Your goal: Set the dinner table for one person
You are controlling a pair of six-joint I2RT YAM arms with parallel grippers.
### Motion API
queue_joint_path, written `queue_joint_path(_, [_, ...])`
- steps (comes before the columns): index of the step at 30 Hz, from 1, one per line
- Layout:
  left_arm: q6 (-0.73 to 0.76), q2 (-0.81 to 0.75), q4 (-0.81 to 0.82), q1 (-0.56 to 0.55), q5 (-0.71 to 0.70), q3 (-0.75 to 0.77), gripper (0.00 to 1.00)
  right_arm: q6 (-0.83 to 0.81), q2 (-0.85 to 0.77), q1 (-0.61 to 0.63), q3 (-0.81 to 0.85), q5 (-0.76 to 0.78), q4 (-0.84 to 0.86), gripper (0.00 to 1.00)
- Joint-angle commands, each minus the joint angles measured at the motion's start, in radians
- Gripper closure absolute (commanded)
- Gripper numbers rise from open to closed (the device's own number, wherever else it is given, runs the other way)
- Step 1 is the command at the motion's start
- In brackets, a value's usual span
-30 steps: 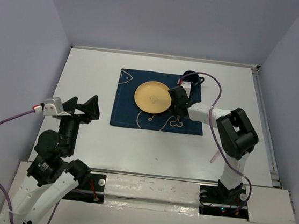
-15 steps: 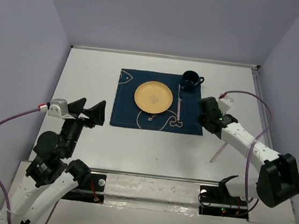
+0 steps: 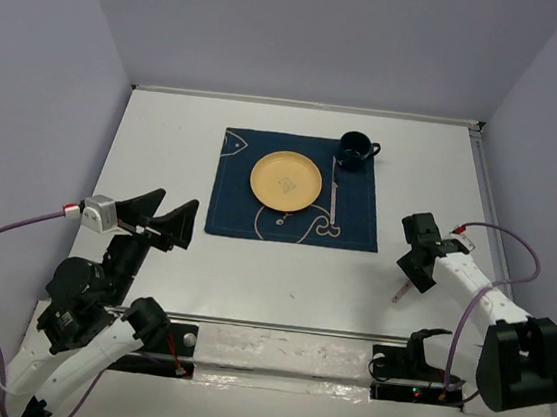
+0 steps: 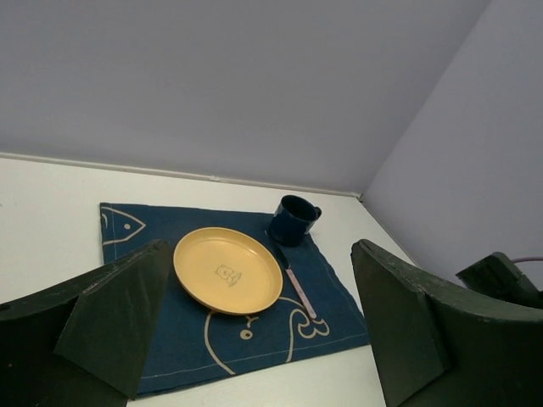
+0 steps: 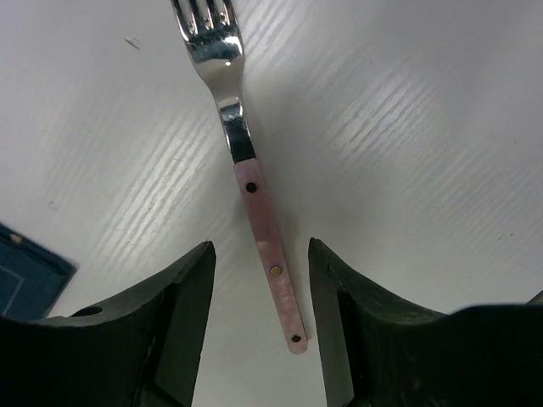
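Note:
On the white dinner table (image 3: pixel 202 260) lies a dark blue whale mat (image 3: pixel 247 220) with a yellow plate (image 3: pixel 286 180), a dark blue mug (image 3: pixel 354 149) and a pink-handled knife (image 3: pixel 333 195) right of the plate. A pink-handled fork (image 3: pixel 399 291) lies on the bare table right of the mat. My right gripper (image 3: pixel 415 262) is open just above it; in the right wrist view the fork handle (image 5: pixel 270 254) lies between the fingers (image 5: pixel 174 322), untouched. My left gripper (image 3: pixel 161 220) is open and empty, raised left of the mat, looking at the plate (image 4: pixel 227 270) and mug (image 4: pixel 293 220).
Grey walls enclose the table at the back and sides. The table's right edge has a metal rail (image 3: pixel 492 233). A corner of the mat (image 5: pixel 21 275) shows at the left in the right wrist view. The arm bases stand at the near edge.
My right arm has swung from the knife beside the plate out to the right and toward the near edge, ending over the fork. My left gripper has drifted slightly toward the near edge.

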Motion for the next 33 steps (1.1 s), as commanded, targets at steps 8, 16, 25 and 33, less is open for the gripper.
queue_joint_path(8, [0.025,-0.030,0.014,-0.017,-0.050,0.036,0.01,-0.043,0.204,-0.015,0.042,-0.029,0.094,0.72])
queue_joint_path(16, [0.025,-0.004,0.014,-0.016,-0.042,0.034,0.01,-0.170,0.084,0.010,0.175,-0.002,0.037,1.00])
queue_joint_path(25, [0.024,0.056,0.013,0.021,-0.061,0.034,0.01,-0.328,0.466,0.534,0.797,0.061,0.062,1.00])
queue_joint_path(33, [0.016,0.094,0.003,0.082,-0.098,0.037,0.01,-0.464,1.045,0.680,1.468,-0.060,0.152,1.00])
